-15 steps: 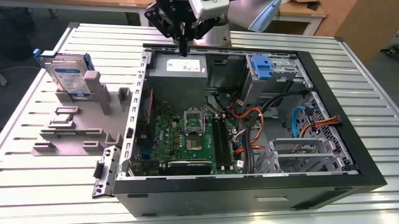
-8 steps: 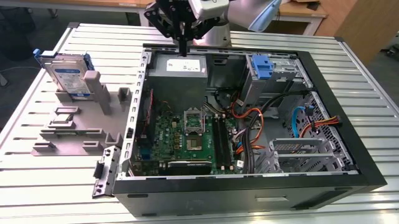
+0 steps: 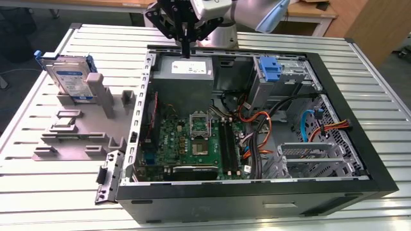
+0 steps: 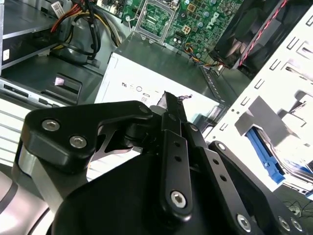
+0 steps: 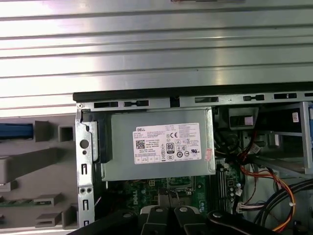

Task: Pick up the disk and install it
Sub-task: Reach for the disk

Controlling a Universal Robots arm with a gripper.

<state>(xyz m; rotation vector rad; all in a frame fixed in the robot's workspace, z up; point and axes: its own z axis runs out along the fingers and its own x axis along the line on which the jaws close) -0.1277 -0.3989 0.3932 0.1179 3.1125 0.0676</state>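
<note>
Black linkages of my tool (image 4: 168, 98) crowd the front of the second wrist view. Its two fingers (image 4: 173, 142) lie pressed together with nothing between them. Beyond them sits the grey power supply (image 4: 146, 81) with its white label, and past that the green motherboard (image 4: 195, 19).

From the exterior view I see the tool (image 3: 186, 54) hanging above the far edge of the open black computer case (image 3: 257, 199), over the power supply (image 3: 183, 70). Whether it touches the box I cannot tell. The case lies on its side on a slatted metal desk (image 3: 38, 197).

The disk (image 3: 67, 77) is outside the case, at the exterior view's left and well apart from the tool. It stands upright on edge in a grey holder (image 3: 83, 130) on the desk. Its white-and-blue label faces the camera, and a blue carrier frames it.

The exterior view also gives me a blue bracket (image 3: 271, 67) on the metal drive bay, at the case's far corner toward the exterior view's right. Orange and blue cables (image 3: 263, 127) run beside the motherboard (image 3: 192, 139).

The first wrist view looks straight down on the power supply (image 5: 156, 144) and the case's rim. The grey holder (image 5: 44, 161) lies beside the case there, with a blue strip (image 5: 14, 131) at its edge that I cannot identify for certain.
</note>
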